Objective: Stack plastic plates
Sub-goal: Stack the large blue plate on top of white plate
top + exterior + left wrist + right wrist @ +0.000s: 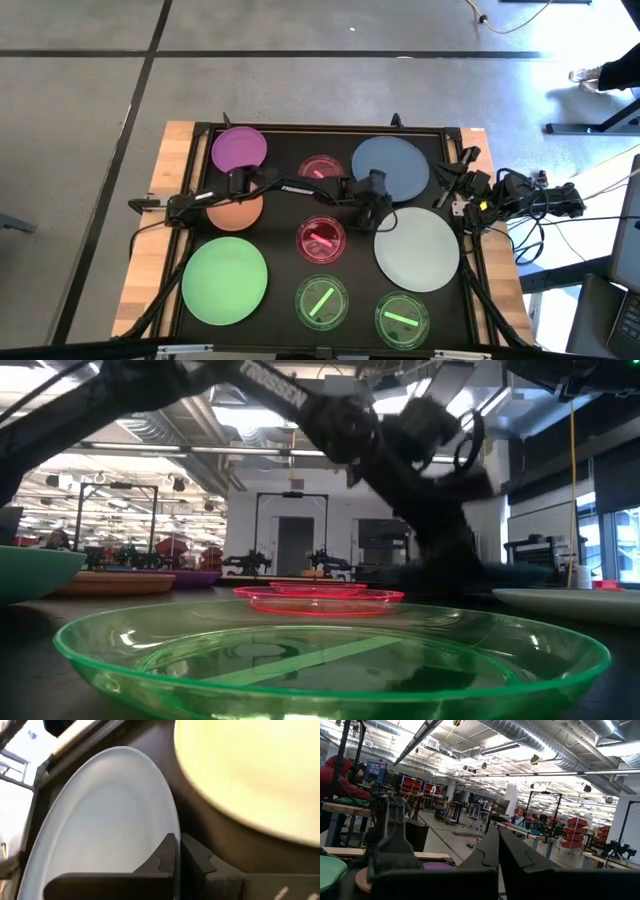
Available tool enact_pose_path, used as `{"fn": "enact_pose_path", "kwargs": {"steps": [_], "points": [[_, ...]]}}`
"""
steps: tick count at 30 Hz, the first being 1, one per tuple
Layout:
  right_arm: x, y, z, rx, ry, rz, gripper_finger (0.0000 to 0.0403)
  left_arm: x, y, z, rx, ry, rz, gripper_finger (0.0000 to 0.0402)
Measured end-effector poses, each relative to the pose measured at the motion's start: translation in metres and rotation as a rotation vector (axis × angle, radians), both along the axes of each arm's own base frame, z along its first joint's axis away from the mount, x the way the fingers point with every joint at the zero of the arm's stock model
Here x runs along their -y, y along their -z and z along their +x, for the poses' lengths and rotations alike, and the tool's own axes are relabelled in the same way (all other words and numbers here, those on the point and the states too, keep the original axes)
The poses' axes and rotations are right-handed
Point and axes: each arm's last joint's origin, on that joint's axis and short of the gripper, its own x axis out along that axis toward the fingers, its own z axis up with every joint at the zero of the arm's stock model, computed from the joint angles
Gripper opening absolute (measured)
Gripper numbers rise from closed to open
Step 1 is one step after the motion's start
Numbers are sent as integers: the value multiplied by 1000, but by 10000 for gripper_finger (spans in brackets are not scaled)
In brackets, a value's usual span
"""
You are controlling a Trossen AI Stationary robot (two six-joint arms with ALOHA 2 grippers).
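Left gripper (378,190) reaches across the table, its fingers (167,857) pinching the near rim of the blue plate (392,165), which lies toward the far right corner just beside the white plate (417,248). Right gripper (498,851) waits off the right edge, fingers pressed together. The step in hand appears to be grasping the blue plate; next would come lifting it onto the white plate.

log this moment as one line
left pincer: shut on blue plate rim | right pincer: shut, idle at right side | stack: not started
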Motion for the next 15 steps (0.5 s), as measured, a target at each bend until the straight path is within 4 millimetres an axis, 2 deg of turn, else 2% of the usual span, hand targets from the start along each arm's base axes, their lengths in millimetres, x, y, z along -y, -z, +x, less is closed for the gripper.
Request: {"fn": "enact_pose_path", "kwargs": {"steps": [6, 11, 15], "points": [[0, 0, 0, 0, 0, 0, 3, 22, -26, -5, 2, 30, 11, 7], [0, 0, 0, 7, -11, 26, 3, 39, -36, -10, -43, 122, -19, 7], [0, 2, 2, -1, -17, 41, 3, 61, -42, -11, -29, 231, -53, 7]]}}
